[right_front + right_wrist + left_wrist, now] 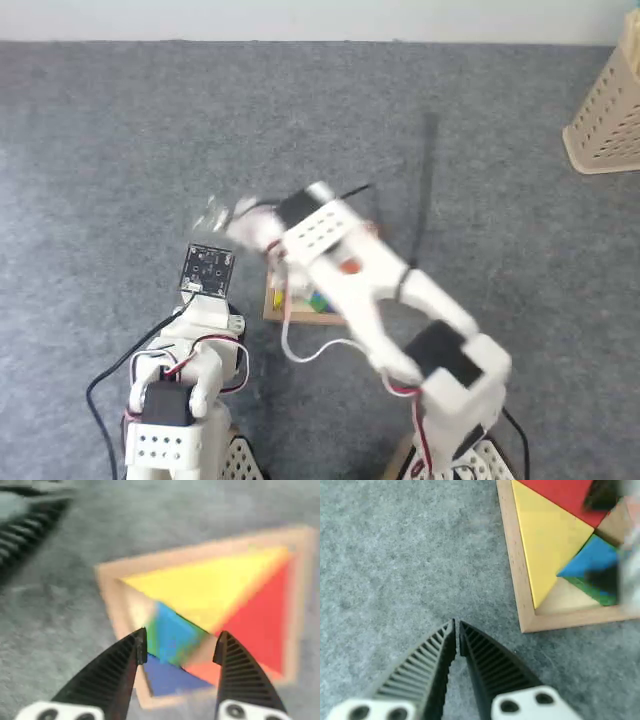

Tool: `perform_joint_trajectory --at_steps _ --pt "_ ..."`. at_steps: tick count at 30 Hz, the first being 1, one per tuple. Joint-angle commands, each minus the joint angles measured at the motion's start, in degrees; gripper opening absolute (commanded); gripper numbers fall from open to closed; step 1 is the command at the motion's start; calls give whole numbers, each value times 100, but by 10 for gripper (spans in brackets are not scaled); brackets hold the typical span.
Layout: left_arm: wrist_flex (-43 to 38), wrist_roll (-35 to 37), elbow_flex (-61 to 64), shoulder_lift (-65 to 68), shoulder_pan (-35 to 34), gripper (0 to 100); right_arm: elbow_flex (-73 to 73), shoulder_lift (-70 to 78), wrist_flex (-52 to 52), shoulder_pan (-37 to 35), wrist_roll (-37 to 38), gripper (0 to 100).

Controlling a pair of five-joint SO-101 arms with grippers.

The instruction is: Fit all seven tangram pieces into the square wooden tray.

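Grey carpet [120, 130] with a short, nubby pile covers the whole work surface. Nearest the camera the two white plastic arms stand on it, the left arm [190, 400] beside the tray [300, 317] and the right arm [400, 300] leaning across it and hiding most of it. The tray is a square of pale, smooth wood with a raised rim, lying flat on the carpet between the arms.

The left gripper [456, 624] hangs over bare carpet just outside one corner of the tray, apart from the rim. Its black ribbed fingers taper to points that are nearly together, with nothing between them. The right gripper [182, 637] is above the tray's inside, its ribbed fingers spread wide and empty.

Inside the tray lie flat, glossy painted pieces. A large yellow triangle [545, 540] runs along one side of the rim and a red triangle [560, 495] meets it edge to edge. A blue piece [592, 557] touches the yellow one, with a green piece [595, 590] against it. Between these and the rim a patch of the tray's bare wooden floor shows. A darker blue piece [167, 677] and an orange piece [200, 670] sit by the rim; their shapes are too blurred to tell.

Far beyond the tray stands a cream basket [608, 110] with perforated walls, and past it a pale wall [300, 18].
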Motion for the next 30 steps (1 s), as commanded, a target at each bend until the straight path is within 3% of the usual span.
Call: perform_joint_trajectory --at_steps 1,3,7,14,30 --pt "35 35 -110 -123 -26 12 -18 -901 330 444 -105 209" --pt "35 35 -110 -123 -26 12 9 -1103 488 655 -105 180" --pt "35 35 -110 -123 -26 12 431 -1138 171 1095 -624 0" --pt "35 35 -110 -123 -26 12 1802 -963 -1508 1121 -914 7" --pt "35 35 -110 -123 -26 12 1776 -673 -1824 497 -1231 7"
